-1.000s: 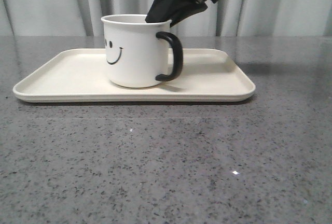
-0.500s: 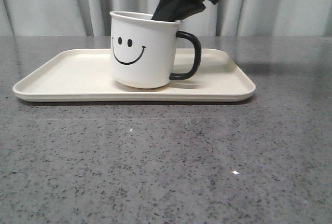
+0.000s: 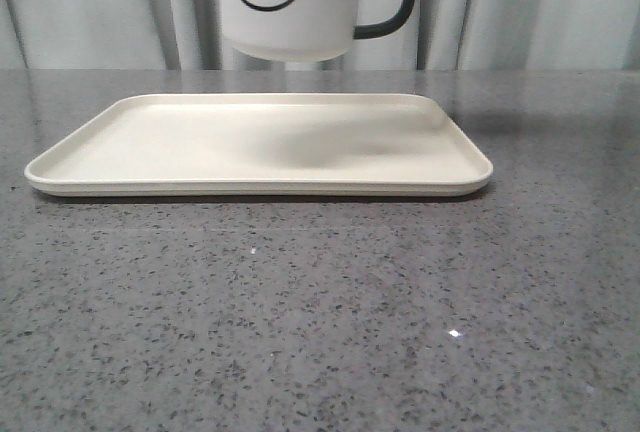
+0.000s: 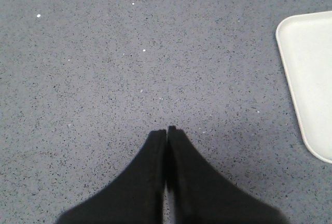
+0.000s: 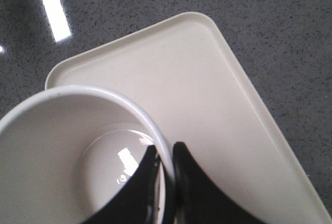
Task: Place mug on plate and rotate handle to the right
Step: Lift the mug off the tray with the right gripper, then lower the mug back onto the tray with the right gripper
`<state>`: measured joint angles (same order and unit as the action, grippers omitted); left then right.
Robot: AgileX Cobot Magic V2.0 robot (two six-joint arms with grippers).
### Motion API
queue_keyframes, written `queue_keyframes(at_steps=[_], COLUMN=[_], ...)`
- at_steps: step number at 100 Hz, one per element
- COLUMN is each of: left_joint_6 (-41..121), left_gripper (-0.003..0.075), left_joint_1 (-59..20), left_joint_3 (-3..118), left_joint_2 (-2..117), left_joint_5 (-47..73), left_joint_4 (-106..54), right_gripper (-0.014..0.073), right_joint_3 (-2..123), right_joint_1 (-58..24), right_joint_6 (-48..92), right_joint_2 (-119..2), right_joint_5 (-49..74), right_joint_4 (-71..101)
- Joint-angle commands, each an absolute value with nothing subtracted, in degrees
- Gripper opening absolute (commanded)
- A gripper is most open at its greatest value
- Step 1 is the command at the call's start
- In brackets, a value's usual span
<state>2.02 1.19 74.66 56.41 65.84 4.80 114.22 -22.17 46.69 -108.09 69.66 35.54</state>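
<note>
The white mug (image 3: 288, 7) with its black smiley face hangs in the air above the cream plate (image 3: 180, 147), its top cut off by the front view's edge. Its black handle (image 3: 395, 7) points to the right. In the right wrist view my right gripper (image 5: 166, 154) is shut on the mug's rim (image 5: 129, 107), one finger inside and one outside, with the plate (image 5: 207, 94) below. My left gripper (image 4: 166, 130) is shut and empty over bare table, with the plate's corner (image 4: 308, 73) off to one side.
The grey speckled tabletop (image 3: 320, 312) spreads round the plate. Pale curtains (image 3: 90, 7) hang behind the table. The mug's shadow lies on the plate's middle.
The mug stood on the plate with the smiley face partly turned away. It has turned so the face looks forward and has been lifted well off the plate by my right gripper.
</note>
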Motion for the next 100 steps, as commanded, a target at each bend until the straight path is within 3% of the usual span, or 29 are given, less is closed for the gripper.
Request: queue_keyframes(at_steps=[1,100], left_joint_6=[1.5,1.5], left_gripper=[-0.0020,-0.0020], left_joint_1=[1.3,1.3], left_joint_3=[76.0,76.0], left_joint_2=[55.9,55.9], left_joint_5=[62.9,63.0], left_joint_4=[5.1,5.1], right_gripper=[-0.0067,-0.0067], right_joint_3=[118.4,119.5], right_joint_1=[-22.1,-22.9], right_joint_6=[47.4,51.8], right_joint_2=[-104.8,-112.5], right_joint_5=[71.8,75.6], right_joint_4=[35.4,36.5])
